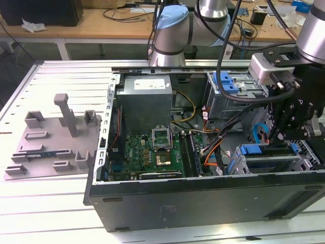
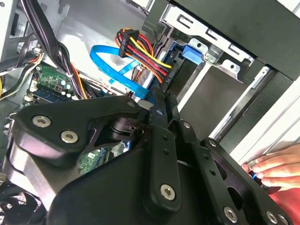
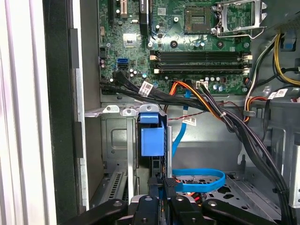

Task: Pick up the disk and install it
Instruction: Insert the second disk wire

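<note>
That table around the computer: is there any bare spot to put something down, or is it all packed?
Bare table lies in front of the grey fixture, and more behind it, beside the case. Inside the case it is crowded: cables cross between the motherboard and the drive bays, where the gripper hangs.

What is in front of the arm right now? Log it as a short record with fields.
gripper: down in the drive cage, close by the disk
disk: edge-on in a cage slot, blue carrier frame showing
case: open, motherboard exposed
blue cable: looped beside the gripper
person's hand: by the table's edge
</note>
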Controlling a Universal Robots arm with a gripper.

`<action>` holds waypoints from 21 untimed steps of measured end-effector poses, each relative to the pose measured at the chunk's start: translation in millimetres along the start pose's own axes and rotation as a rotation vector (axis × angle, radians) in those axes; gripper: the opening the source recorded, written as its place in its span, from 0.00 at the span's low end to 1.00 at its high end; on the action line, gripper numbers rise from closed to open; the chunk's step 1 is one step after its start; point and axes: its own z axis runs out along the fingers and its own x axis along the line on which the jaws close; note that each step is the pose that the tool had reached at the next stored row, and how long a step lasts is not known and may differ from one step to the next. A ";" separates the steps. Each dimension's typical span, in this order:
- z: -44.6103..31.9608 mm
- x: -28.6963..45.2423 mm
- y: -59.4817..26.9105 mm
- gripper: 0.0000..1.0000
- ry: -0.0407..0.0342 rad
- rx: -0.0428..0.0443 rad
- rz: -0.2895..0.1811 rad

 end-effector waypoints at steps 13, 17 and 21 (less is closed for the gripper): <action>2.3 0.0 -0.7 0.16 -0.0006 -0.0001 0.000; 3.2 0.0 -0.7 0.16 -0.0005 0.0000 0.000; 4.0 0.0 -0.7 0.16 -0.0005 -0.0001 0.000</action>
